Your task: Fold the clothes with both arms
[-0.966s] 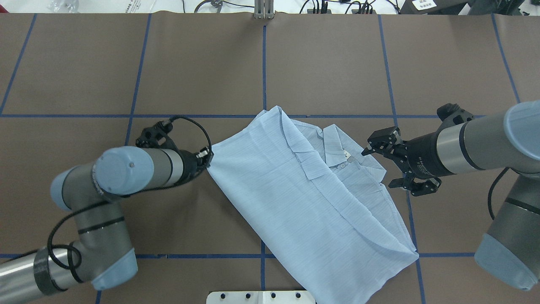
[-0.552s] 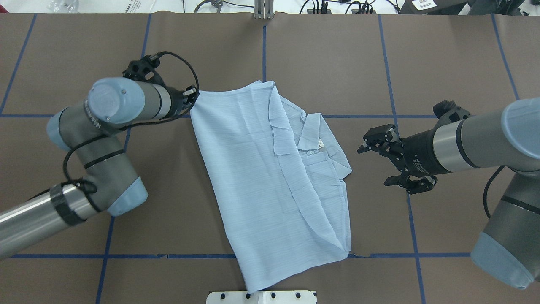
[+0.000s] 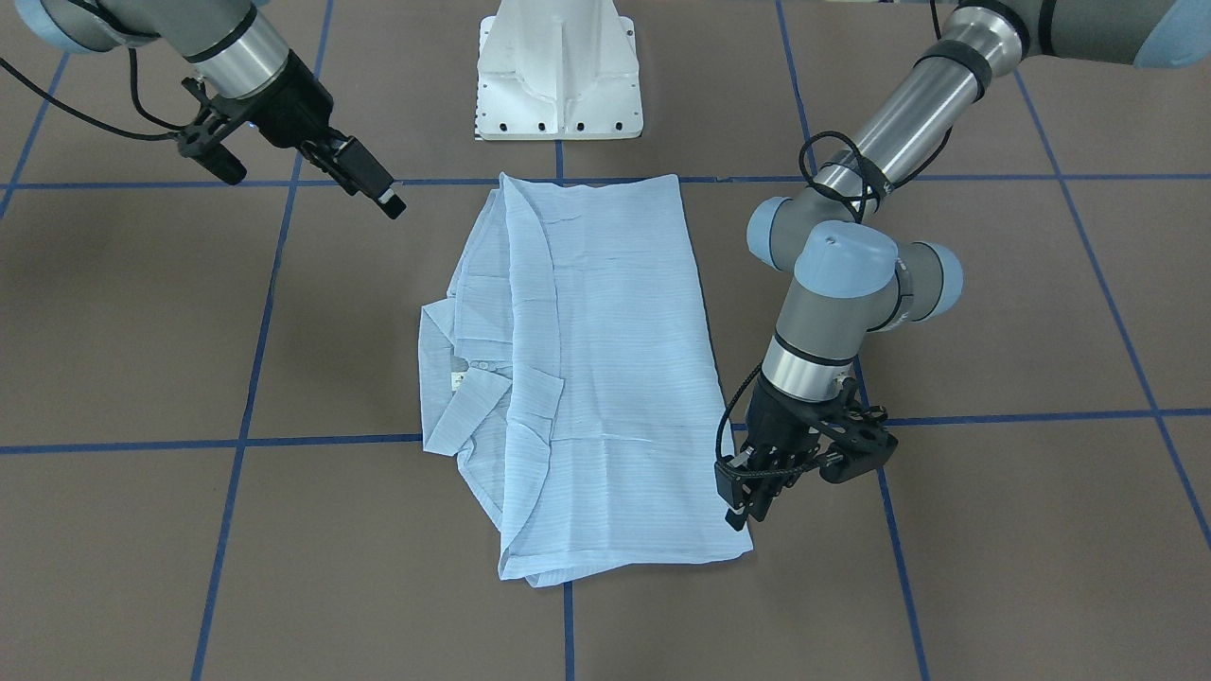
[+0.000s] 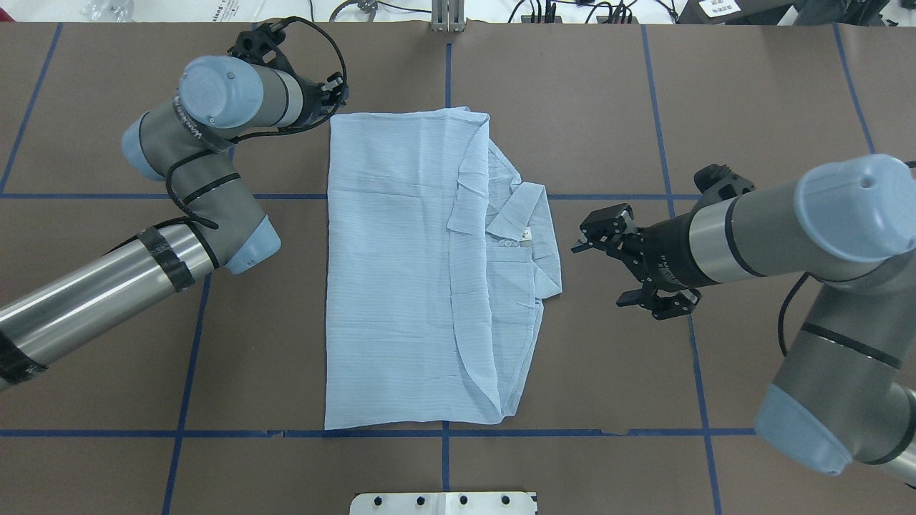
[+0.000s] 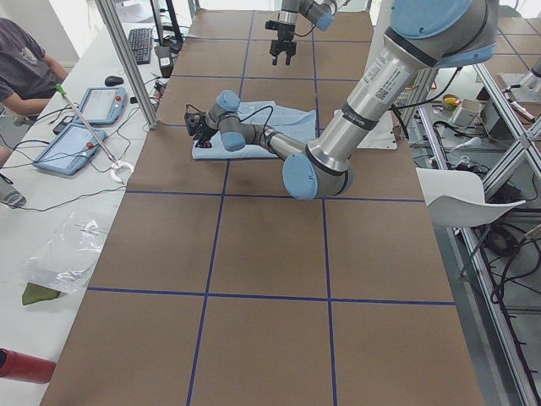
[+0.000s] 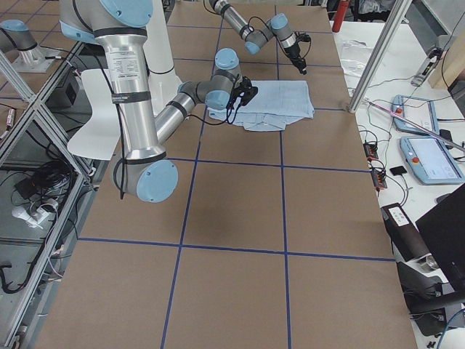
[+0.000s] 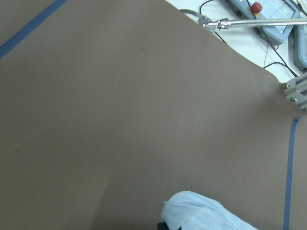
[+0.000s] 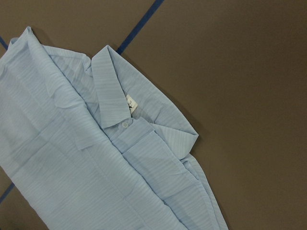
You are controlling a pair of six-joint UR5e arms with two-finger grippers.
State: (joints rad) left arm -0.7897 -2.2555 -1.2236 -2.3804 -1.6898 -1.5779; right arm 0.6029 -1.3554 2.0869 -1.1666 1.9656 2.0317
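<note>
The light blue shirt [image 4: 393, 272] lies flat mid-table, folded lengthwise into a long rectangle, with its collar [image 4: 526, 207] and buttons on the right side. It also shows in the front view [image 3: 605, 378] and the right wrist view [image 8: 72, 158]. My left gripper [image 4: 335, 93] is at the shirt's far left corner and opening to let go of it. The front view shows the left gripper [image 3: 738, 511] low at that corner, and bunched fabric [image 7: 206, 213] shows in the left wrist view. My right gripper [image 4: 600, 275] is open and empty, a short way right of the collar, off the cloth.
The white pedestal base [image 3: 558, 66] stands at the table's near edge behind the shirt. Blue tape lines [image 4: 447, 433] grid the brown table. Cables and a metal post [image 4: 447, 18] line the far edge. An operator [image 5: 25, 59] sits with tablets beyond that edge.
My left gripper has dragged the shirt's corner away from the robot and to the left. The shirt has swung round and lies straight. My right gripper has shifted slightly left and is still open.
</note>
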